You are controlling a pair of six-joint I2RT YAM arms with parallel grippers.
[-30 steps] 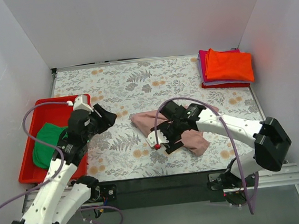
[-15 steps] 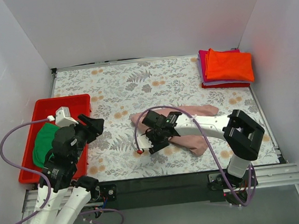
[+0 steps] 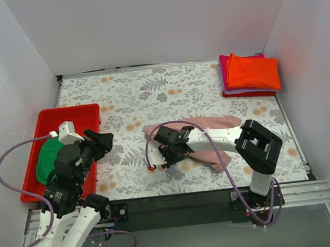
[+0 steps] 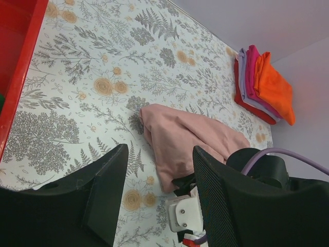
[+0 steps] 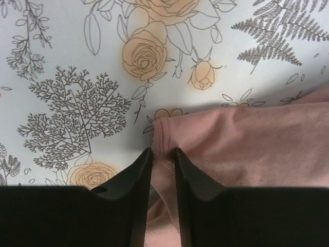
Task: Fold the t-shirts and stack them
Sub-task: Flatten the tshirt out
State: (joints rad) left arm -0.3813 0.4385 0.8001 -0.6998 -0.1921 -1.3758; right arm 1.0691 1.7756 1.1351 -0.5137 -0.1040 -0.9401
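Observation:
A dusty-pink t-shirt [image 3: 218, 122] lies crumpled near the middle of the floral table; no print shows. My right gripper [image 3: 165, 154] is at its left corner. In the right wrist view the gripper [image 5: 162, 152] is shut on the stitched hem of the pink t-shirt [image 5: 241, 144]. My left gripper [image 3: 101, 141] hovers open and empty beside the tray, with wide jaws [image 4: 159, 152] looking toward the pink t-shirt [image 4: 180, 131]. A green t-shirt [image 3: 47, 158] sits in the tray, partly hidden by the left arm. Folded orange [image 3: 252, 71] and magenta [image 3: 224, 70] t-shirts are stacked at the back right.
The red plastic tray [image 3: 64, 111] stands at the left edge of the table. White walls close in the back and both sides. The stack [image 4: 267, 87] lies close to the right wall. A purple cable loops over the right arm.
The right gripper slid left along the pink t-shirt to its left corner and closed on the hem. The left arm moved slightly left, toward the tray, gripper still open.

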